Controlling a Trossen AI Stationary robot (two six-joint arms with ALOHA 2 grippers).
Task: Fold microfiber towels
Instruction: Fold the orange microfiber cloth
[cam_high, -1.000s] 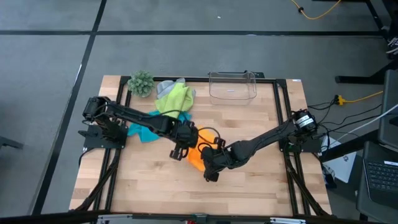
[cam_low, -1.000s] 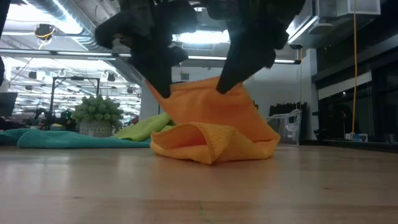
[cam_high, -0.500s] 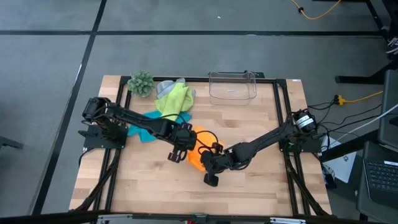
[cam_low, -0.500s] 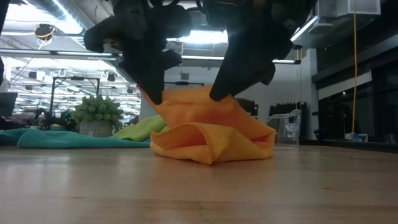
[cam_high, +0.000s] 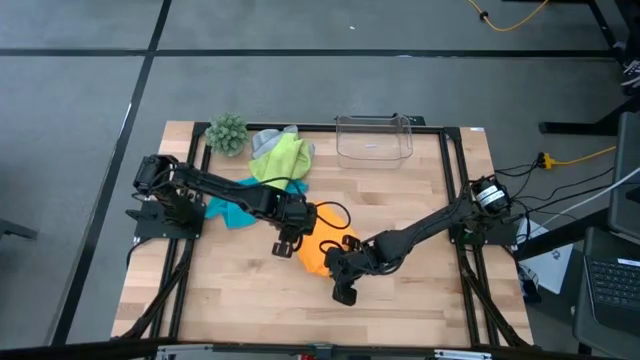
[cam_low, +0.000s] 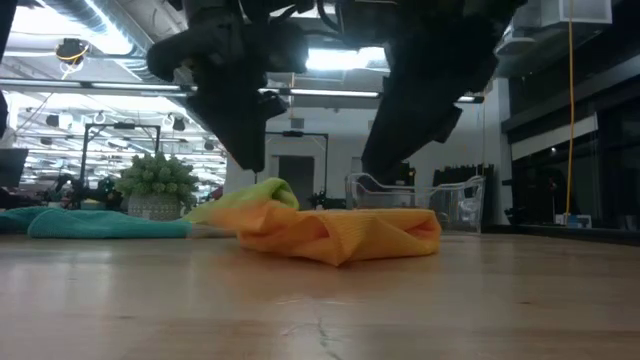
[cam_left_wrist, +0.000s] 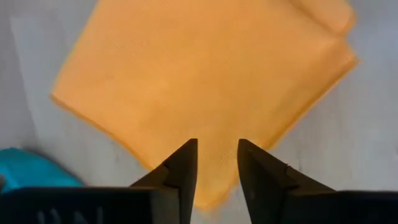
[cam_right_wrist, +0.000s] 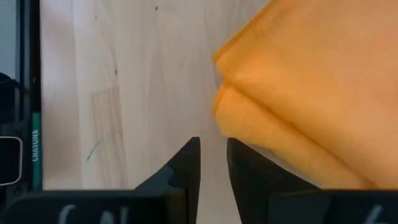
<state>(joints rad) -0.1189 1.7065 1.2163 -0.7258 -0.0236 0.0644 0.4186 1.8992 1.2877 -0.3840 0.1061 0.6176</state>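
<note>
Mid-table: orange towel (cam_high: 322, 250) folded, lying free | left claw (cam_left_wrist: 215, 167), right claw (cam_right_wrist: 212, 163) both released above it | 11 o'clock: green (cam_high: 282, 160), blue (cam_high: 232, 212), grey (cam_high: 266, 139) towels unfolded.

the orange towel (cam_high: 322, 247) lies folded over itself in a low, rumpled mound on the wooden table (cam_high: 420, 300), its doubled edges stacked and nothing gripping it. relative to the orange towel: the lime green towel (cam_high: 282, 160) is bunched up well beyond it toward the table's far edge, the light grey towel (cam_high: 266, 139) peeks out just behind the green one, touching it, and the turquoise blue towel (cam_high: 232, 208) sprawls crumpled near its far-left side, partly hidden.
</note>
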